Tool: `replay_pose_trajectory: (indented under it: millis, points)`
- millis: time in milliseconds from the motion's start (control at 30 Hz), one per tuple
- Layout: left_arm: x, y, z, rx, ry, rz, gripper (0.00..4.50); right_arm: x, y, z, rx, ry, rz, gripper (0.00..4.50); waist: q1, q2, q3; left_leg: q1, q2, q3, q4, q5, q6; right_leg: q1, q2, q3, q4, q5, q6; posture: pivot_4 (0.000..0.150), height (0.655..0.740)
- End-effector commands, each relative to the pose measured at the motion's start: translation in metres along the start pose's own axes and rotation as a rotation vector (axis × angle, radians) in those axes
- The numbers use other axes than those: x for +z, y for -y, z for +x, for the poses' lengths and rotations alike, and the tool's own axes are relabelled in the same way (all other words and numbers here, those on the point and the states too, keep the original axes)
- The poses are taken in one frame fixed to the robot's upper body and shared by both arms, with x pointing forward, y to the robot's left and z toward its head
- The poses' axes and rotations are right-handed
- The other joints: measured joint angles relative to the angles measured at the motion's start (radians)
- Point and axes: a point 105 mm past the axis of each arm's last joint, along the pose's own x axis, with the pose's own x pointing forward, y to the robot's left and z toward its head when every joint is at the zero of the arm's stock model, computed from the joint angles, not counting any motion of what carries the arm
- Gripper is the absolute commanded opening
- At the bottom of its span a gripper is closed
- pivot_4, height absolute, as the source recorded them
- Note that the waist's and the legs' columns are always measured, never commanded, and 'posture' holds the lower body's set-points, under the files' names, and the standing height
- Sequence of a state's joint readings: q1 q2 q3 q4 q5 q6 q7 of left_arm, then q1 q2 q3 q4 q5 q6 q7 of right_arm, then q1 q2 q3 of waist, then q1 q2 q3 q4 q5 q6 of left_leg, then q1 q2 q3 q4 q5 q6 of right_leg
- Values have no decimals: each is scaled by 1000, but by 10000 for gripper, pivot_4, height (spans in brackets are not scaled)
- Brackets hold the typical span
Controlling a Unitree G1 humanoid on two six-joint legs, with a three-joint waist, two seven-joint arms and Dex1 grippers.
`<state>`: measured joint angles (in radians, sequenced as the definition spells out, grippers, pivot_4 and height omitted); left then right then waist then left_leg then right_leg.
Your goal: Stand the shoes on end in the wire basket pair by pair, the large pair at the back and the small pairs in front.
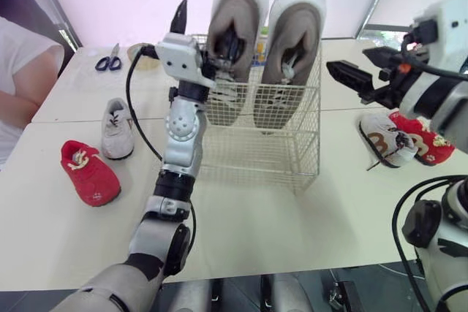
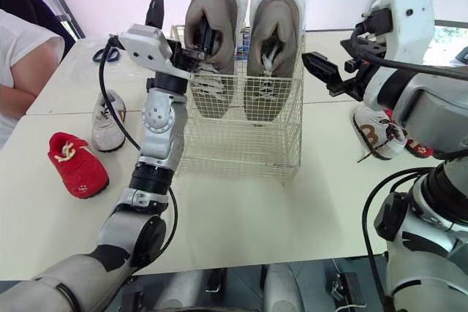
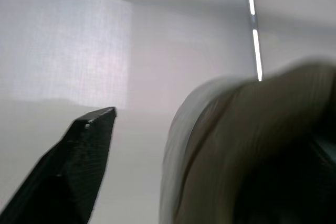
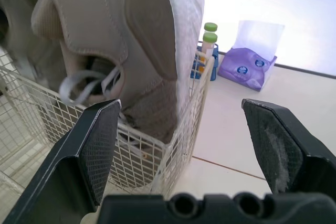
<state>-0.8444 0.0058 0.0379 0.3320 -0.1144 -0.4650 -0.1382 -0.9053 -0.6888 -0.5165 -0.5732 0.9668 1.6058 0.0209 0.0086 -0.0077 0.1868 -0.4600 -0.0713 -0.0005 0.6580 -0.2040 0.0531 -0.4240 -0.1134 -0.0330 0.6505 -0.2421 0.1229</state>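
The wire basket (image 1: 292,158) stands mid-table. Two large grey-and-white shoes stand on end at its back, the left one (image 1: 235,5) and the right one (image 1: 296,27). My left gripper (image 1: 207,23) is open at the left large shoe's rim, one finger (image 1: 180,16) pointing up outside it, the other in its opening. My right gripper (image 4: 181,124) hangs open to the right of the basket, facing the right large shoe (image 4: 152,40), not touching it. A small red shoe (image 1: 89,173) and a small white shoe (image 1: 117,129) lie at left. Another white shoe (image 1: 386,140) and red shoe (image 1: 423,137) lie at right.
Scissors (image 1: 108,60) and a tape roll (image 1: 142,55) lie at the back left. Behind the basket stand green-capped bottles (image 4: 208,38) and a purple tissue pack (image 4: 247,61). A person's arm and white sleeve (image 1: 22,78) show at the left table edge.
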Motion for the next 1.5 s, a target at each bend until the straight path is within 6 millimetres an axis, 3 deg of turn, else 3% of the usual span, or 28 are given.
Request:
replay_pose_trajectory:
  millis: [33,333,600,900,1067,1167,1367,1500]
  points:
    - [5,-5,-8,-57,-45,-38,44587,11,6,-3,-13,35,-14,40170,-4,1,0,0,0,0,0,0,0,0,0,0,0,0,0,1500,7400]
    - [18,-19,-3,-81,-124,-232,44587,9,11,4,6,35,-16,40170,5,1,0,-1,0,0,-1,0,0,0,0,0,-2,0,-1,1500,7400]
    - [28,-11,-13,-336,-331,-391,44587,10,18,6,4,38,-33,40170,2,1,0,-1,0,0,-1,0,0,-1,0,0,-3,0,-1,1500,7400]
    - [65,-52,-40,-618,-654,-533,44587,9,53,-22,-85,7,-65,40170,3,2,1,-1,0,0,-6,0,-1,-2,1,0,-5,-2,-4,1500,7400]
    - [85,-53,-48,-776,-710,-591,44587,-8,80,-45,-196,-48,-54,40170,6,0,1,-1,-1,0,-7,1,-1,-1,0,0,-8,-2,-4,1500,7400]
    - [91,-44,-49,-859,-698,-629,44587,-32,95,-59,-283,-120,-62,40170,6,0,1,0,-1,-1,-8,1,-1,2,0,0,-13,-2,-5,1500,7400]
    - [82,-19,-74,-1041,-753,-705,44587,-82,111,-84,-354,-199,-81,40170,4,1,1,0,-1,-1,-11,1,0,3,-1,0,-18,-2,-5,1500,7400]
    - [81,-10,-79,-1093,-756,-730,44587,-107,121,-91,-370,-235,-52,40170,3,2,1,0,0,-1,-11,1,-1,3,0,0,-18,-1,-6,1500,7400]
